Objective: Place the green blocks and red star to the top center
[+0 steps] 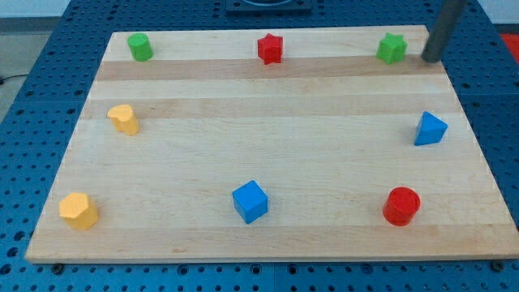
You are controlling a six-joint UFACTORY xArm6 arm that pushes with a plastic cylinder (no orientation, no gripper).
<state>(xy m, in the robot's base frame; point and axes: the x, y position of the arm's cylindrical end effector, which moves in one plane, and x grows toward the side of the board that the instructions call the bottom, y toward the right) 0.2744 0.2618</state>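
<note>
A red star sits at the top centre of the wooden board. A green cylinder sits at the top left corner. A green star sits at the top right. My tip is at the top right edge of the board, just to the right of the green star with a small gap between them. The rod rises out of the view's top.
A yellow block lies at the left, a yellow block at the bottom left. A blue cube lies at bottom centre, a red cylinder at bottom right, a blue triangular block at the right edge.
</note>
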